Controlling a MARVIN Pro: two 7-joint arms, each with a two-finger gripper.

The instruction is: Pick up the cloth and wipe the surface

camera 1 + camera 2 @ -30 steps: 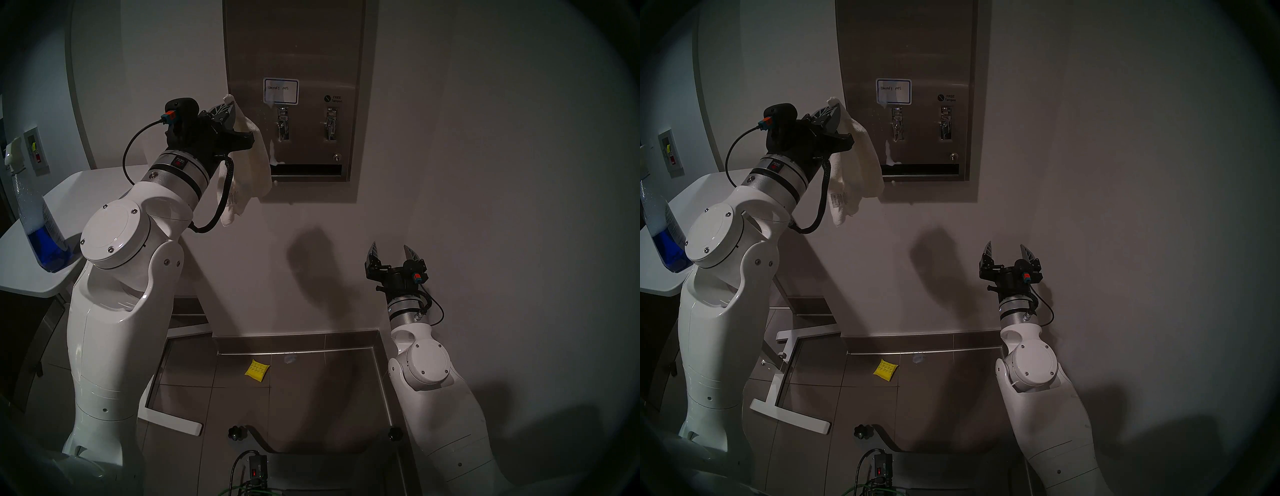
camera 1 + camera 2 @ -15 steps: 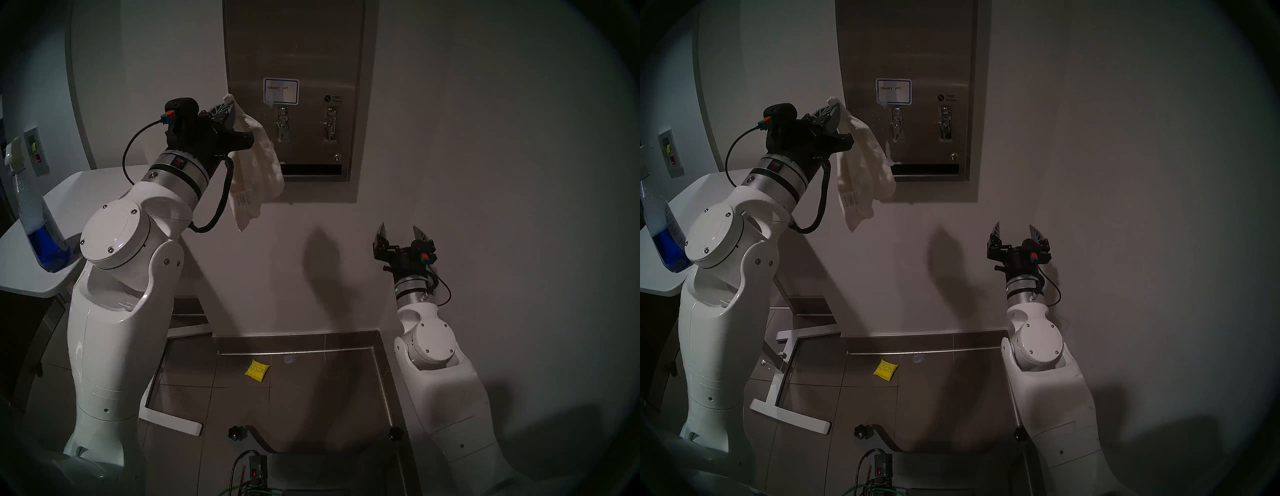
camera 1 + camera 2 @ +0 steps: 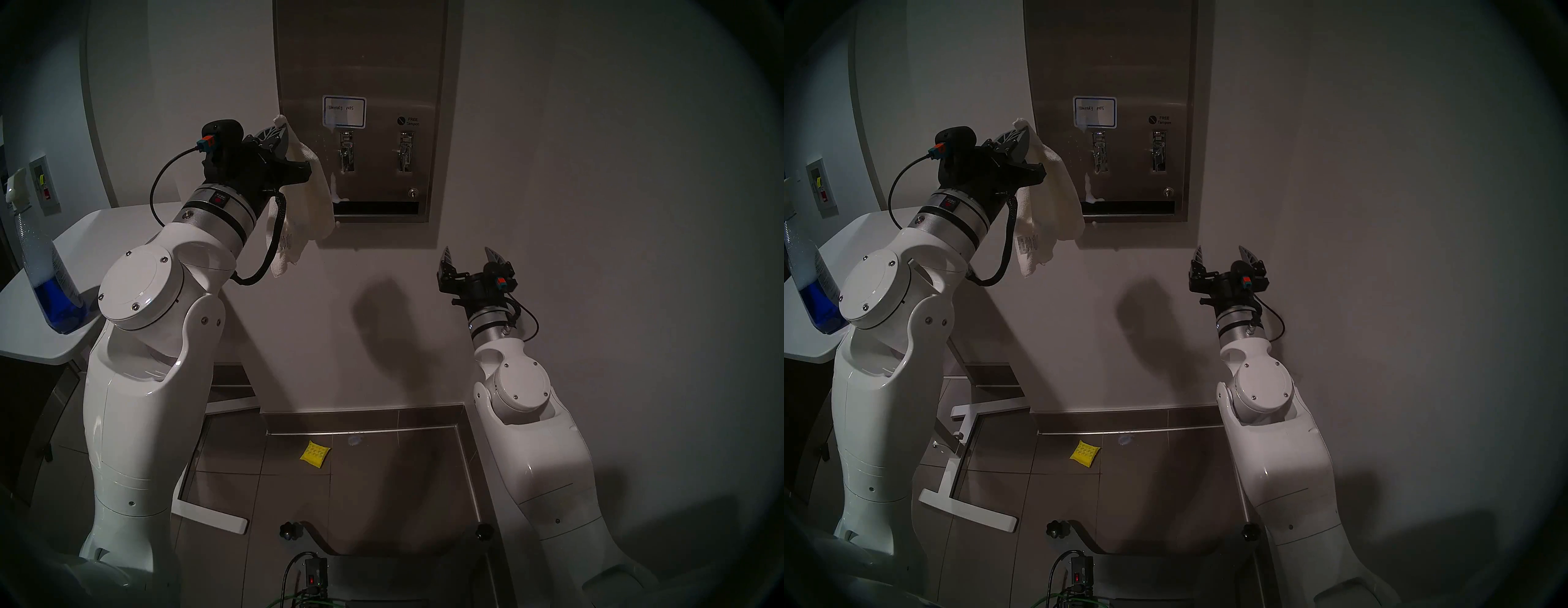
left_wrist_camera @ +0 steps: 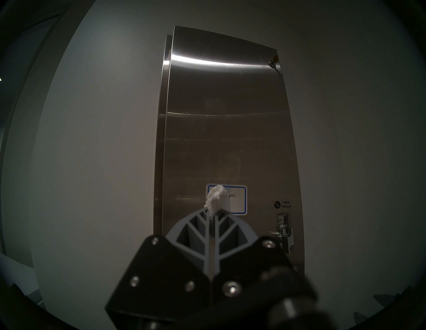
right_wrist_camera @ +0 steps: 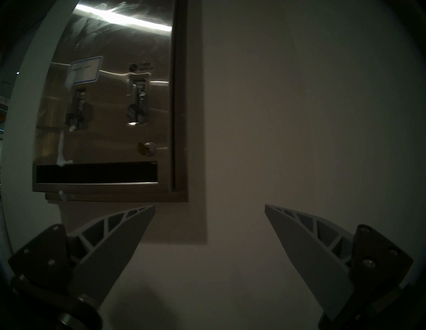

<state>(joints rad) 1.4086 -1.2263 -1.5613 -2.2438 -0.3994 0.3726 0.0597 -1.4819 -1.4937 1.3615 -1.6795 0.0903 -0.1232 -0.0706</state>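
Left gripper point(image 3: 283, 135) pinched cloth point(image 3: 307, 204) by its corner so it draped at dispenser's point(image 3: 360, 63) left edge for wiping; right gripper point(image 3: 471, 254) gaped empty.

A soft cream-white terry cloth point(image 3: 307, 204) with a small printed tag hangs in loose folds in front of the lower left edge of a tall brushed stainless-steel dispenser front point(image 3: 373, 63), a tuft point(image 4: 215, 198) poking upward. The steel panel is upright on the wall, bearing a blue-bordered white label point(image 3: 344, 111), two levers, a dark slot point(image 3: 377, 208) and a white foam streak point(image 3: 334, 187) above that slot.
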